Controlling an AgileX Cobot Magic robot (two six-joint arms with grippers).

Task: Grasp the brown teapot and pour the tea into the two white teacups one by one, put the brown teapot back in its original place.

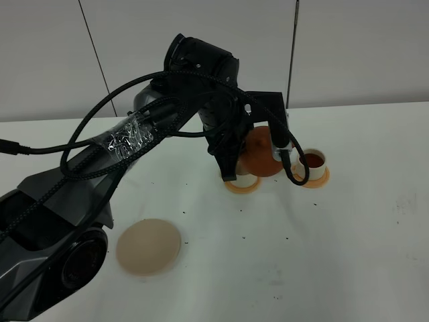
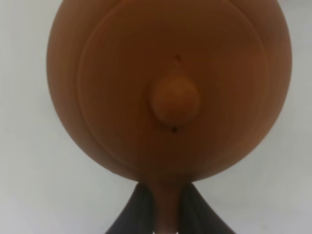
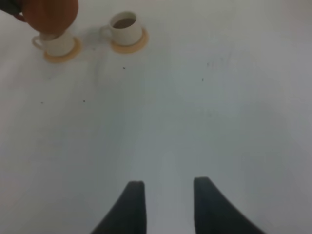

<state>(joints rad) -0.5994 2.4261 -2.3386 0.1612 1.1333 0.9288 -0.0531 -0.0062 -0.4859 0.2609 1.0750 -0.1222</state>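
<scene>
My left gripper (image 1: 257, 139) is shut on the handle of the brown teapot (image 1: 263, 155) and holds it tilted above the nearer white teacup (image 1: 244, 180), which stands on an orange saucer (image 1: 241, 188). In the left wrist view the teapot (image 2: 165, 83) fills the frame, with the gripper (image 2: 168, 214) clamped on its handle. The other teacup (image 1: 314, 161), on its own saucer (image 1: 314, 179), holds dark tea. The right wrist view shows the teapot (image 3: 51, 12) over one cup (image 3: 56, 43) and the filled cup (image 3: 124, 27) beside it. My right gripper (image 3: 168, 200) is open, empty and far from them. The beige coaster (image 1: 148, 247) lies bare.
The white table (image 1: 348, 255) carries small dark specks. The left arm's black body and cables (image 1: 120, 147) stretch from the lower left across to the cups. The right arm does not show in the exterior view.
</scene>
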